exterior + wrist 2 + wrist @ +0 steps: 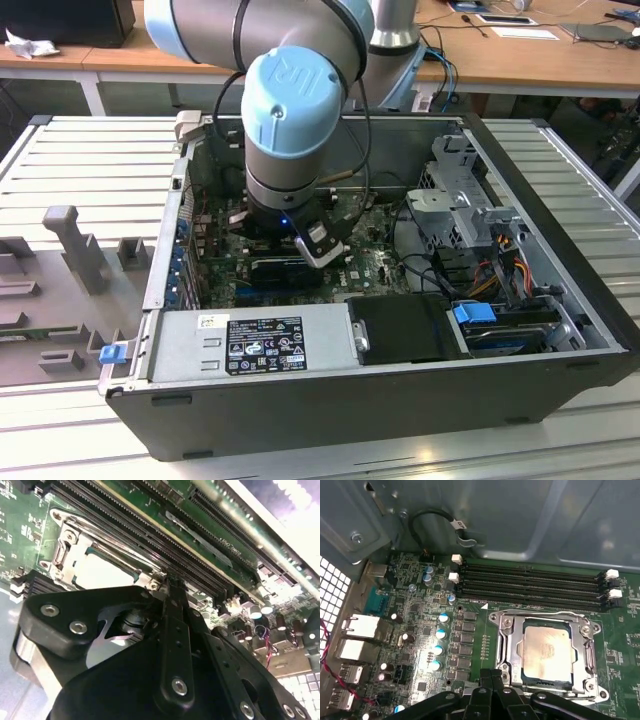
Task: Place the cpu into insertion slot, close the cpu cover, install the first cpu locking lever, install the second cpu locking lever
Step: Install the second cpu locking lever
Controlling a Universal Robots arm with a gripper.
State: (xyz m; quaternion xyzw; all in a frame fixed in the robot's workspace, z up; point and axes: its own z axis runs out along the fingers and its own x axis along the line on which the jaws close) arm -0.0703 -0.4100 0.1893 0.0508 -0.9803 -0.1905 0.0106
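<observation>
Labels all around, hardly a word legible

On the power supply [250,345], a black label [265,345] packed with white print and small symbols, all too fine to make out; beside it, toward the exterior view's left, a white sticker [212,322], equally unreadable. Behind the power supply, a raised two-letter logo on the arm's blue cap [295,90]. In the first wrist view, a white triangle mark [484,606] on the motherboard [420,630]; the cpu [547,652] top is too washed out to read.
</observation>
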